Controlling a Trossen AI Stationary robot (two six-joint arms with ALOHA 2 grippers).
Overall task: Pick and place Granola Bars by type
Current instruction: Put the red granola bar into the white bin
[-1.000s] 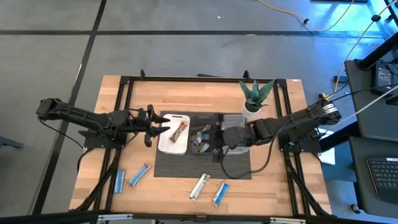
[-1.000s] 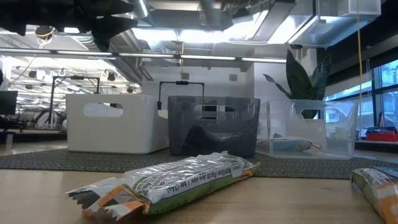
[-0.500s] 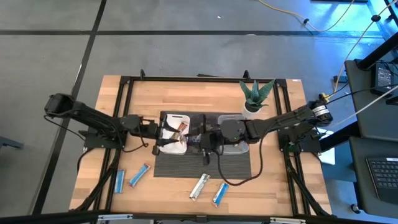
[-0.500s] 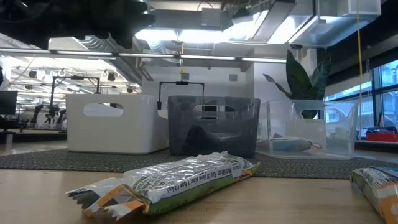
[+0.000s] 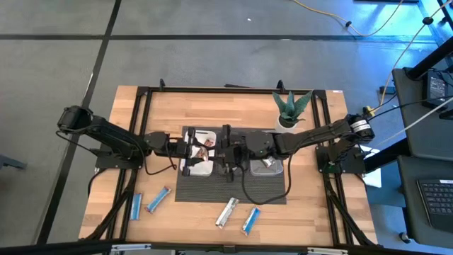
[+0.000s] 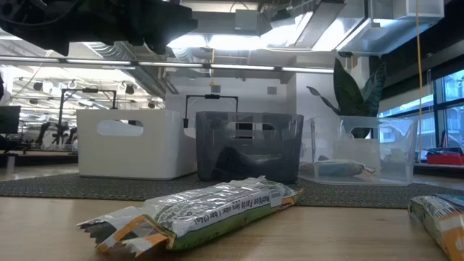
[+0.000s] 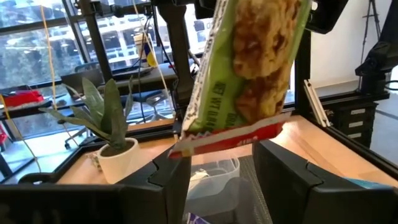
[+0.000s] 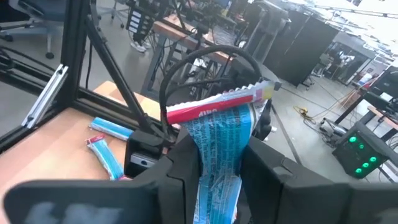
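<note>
Meanwhile both arms had swung inward over the trays since a second before. The white tray (image 5: 191,168) sat beneath the left gripper (image 5: 190,147), whose fingers were part open and empty. The right gripper (image 5: 228,150), earlier over the clear tray (image 5: 281,170), now hung above the black tray (image 5: 239,133), pinching a blue bar (image 8: 219,155). The left gripper looked ready to take it; four bars (image 5: 231,212) remained on the table.

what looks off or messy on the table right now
Nothing is spilled or broken. Four bars lie loose and askew along the table's near edge: two blue, a silver one and another blue. The right gripper holds a bar above the trays.
</note>
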